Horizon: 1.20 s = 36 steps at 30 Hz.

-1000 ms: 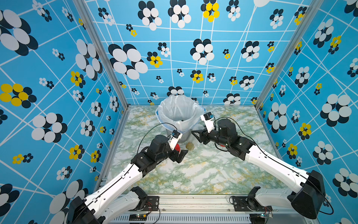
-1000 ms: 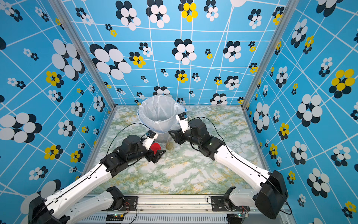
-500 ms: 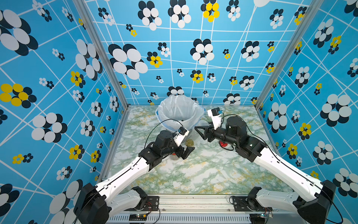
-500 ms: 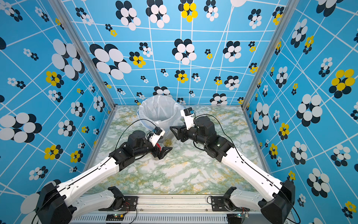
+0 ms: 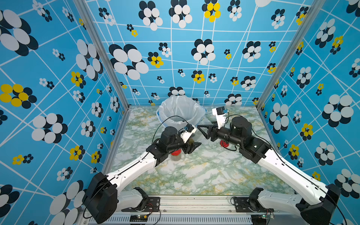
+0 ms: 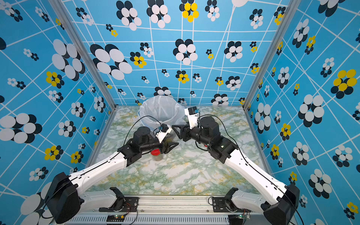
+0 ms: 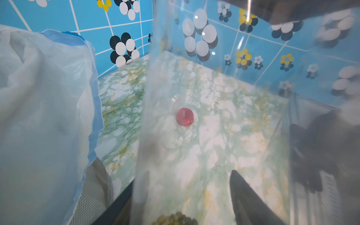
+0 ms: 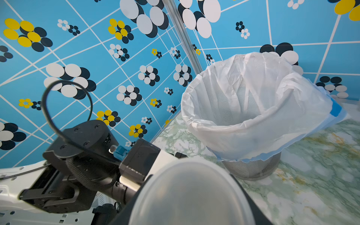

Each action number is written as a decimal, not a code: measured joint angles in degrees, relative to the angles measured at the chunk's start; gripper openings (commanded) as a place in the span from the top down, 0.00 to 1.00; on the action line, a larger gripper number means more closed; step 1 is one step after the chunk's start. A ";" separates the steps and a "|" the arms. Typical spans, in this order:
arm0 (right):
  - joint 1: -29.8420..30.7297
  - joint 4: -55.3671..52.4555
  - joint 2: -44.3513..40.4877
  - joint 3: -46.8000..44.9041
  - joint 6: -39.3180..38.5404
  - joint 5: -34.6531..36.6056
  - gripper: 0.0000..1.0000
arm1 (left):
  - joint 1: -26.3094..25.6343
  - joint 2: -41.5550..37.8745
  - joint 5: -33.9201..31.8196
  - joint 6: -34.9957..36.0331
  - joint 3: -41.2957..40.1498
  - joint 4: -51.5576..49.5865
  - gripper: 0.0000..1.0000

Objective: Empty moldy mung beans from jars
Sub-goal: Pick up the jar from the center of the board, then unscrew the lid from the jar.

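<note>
Beans (image 7: 175,219): a small olive heap at the bottom of the tall jar (image 7: 194,155), which is held lidless off the table (image 5: 194,175) by the right gripper, just in front of the bucket (image 8: 243,124).

Left gripper (image 5: 193,147): jaws set either side of the tall jar low on its wall, part open. The wrist view looks straight through the clear plastic, so I cannot tell whether the pads press the wall or stand just off it.

Right gripper (image 5: 201,131): jaws about half open and clamped on the upper part of the same tall jar (image 8: 191,194), held off the table beside the bucket rim. The beans show in it.

Red-lidded jar (image 5: 176,154): under the left forearm, greenish layer inside, lid on. A second red lid (image 5: 224,143) lies under the right arm; whatever is beneath it is hidden.

Step, as judged: handover of the tall jar to the left gripper for pouring. No jar looks done; the tall and lidded ones are left.

Next move calls for:
- a firm squeeze on the slim wall before the right gripper lets go;
- keeping the jar upright until its mouth is past the bag's edge, since nothing caps it;
- room at the rim, as the right gripper sits near the path;
- then a tilt past level over the bag.
</note>
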 measured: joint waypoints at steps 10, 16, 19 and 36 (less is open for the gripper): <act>-2.49 1.55 -0.39 -0.46 4.63 -1.81 0.36 | -0.63 0.04 1.68 1.60 0.00 2.86 0.62; -3.65 3.02 -1.60 -1.62 6.60 -3.23 0.20 | -0.20 0.00 1.29 0.22 0.00 3.04 0.63; -3.87 3.10 -2.29 -1.60 6.60 -3.45 0.19 | -0.20 0.00 1.29 -0.15 0.00 3.04 0.63; -4.02 4.63 -1.92 -1.57 6.80 -1.90 0.21 | -0.20 -0.09 1.73 -0.17 -0.04 3.04 0.63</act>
